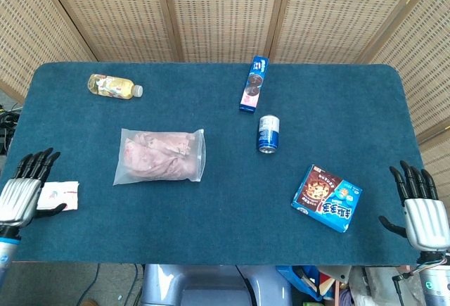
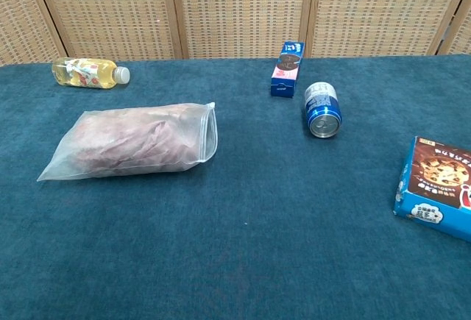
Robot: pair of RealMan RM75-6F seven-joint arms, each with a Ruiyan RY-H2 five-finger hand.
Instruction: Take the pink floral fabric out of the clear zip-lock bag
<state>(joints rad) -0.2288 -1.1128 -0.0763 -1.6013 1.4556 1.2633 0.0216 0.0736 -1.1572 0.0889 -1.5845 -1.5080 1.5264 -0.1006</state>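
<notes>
The clear bag (image 1: pixel 160 156) with the pink fabric (image 1: pixel 156 154) inside lies flat, left of the table's middle, its zip edge facing right toward a blue can (image 1: pixel 268 134) on its side. A bottle (image 1: pixel 114 86) lies far left, a slim snack box (image 1: pixel 253 84) far centre, a cookie box (image 1: pixel 327 198) near right. The left hand (image 1: pixel 24 191) hovers open over a small packet (image 1: pixel 60 195) at the near left edge; the right hand (image 1: pixel 420 209), fingers spread and empty, sits at the near right corner.
</notes>
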